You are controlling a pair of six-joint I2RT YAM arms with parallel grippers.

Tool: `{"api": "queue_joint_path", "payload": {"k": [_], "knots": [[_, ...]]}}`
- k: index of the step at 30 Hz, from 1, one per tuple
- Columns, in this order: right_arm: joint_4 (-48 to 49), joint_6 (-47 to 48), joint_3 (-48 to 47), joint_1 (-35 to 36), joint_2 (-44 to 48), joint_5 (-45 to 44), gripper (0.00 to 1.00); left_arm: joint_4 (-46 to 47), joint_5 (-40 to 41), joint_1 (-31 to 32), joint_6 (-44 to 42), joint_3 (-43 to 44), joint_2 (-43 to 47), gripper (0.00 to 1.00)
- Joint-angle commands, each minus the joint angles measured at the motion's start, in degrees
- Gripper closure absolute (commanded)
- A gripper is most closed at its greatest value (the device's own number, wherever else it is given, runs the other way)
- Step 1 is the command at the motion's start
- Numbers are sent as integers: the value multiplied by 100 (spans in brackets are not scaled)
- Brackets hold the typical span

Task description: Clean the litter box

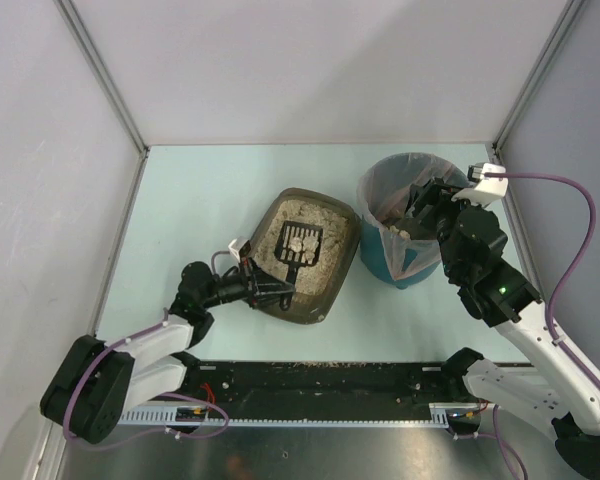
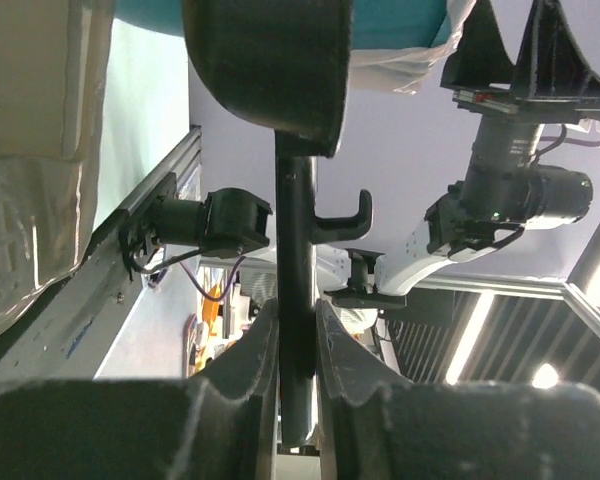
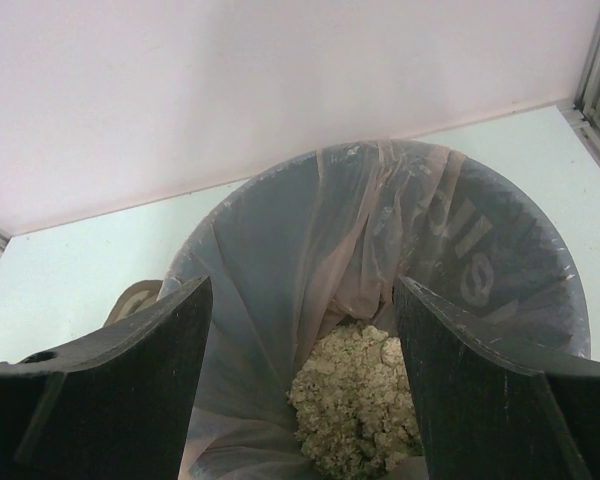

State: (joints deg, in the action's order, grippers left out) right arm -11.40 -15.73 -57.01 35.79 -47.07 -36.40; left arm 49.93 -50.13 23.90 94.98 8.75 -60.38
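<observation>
The litter box (image 1: 315, 312), a dark brown tray of beige litter, lies mid-table. Over it hangs the black slotted scoop (image 1: 300, 245), carrying pale clumps. My left gripper (image 1: 270, 288) is shut on the scoop's handle at the box's near-left rim. In the left wrist view the handle (image 2: 296, 250) runs straight up between the fingers of the left gripper (image 2: 296, 330). My right gripper (image 1: 412, 210) hovers open over the teal bin (image 1: 400, 270). In the right wrist view the right gripper (image 3: 302, 290) frames the bag liner and a heap of clumps (image 3: 355, 400), gripping nothing.
The bin stands right beside the litter box's right end. Grey walls and metal posts close off the table at the back and sides. A black rail (image 1: 320, 385) with spilled grains runs along the near edge between the arm bases.
</observation>
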Motion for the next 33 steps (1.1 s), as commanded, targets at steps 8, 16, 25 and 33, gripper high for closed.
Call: {"api": "queue_joint_path", "payload": {"k": [8, 16, 25, 33], "knots": [[340, 139, 15, 16, -39, -227, 23, -2160, 574, 88, -673, 1373, 378, 100], [305, 237, 15, -11, -22, -271, 22, -3507, 750, 317, -929, 2894, 343, 100], [665, 394, 15, -11, 233, -385, 22, -4606, 996, 843, -1087, 4511, -105, 100], [542, 492, 15, -28, 549, -605, 22, -4677, 1128, 1397, -1096, 5461, -790, 100]]}}
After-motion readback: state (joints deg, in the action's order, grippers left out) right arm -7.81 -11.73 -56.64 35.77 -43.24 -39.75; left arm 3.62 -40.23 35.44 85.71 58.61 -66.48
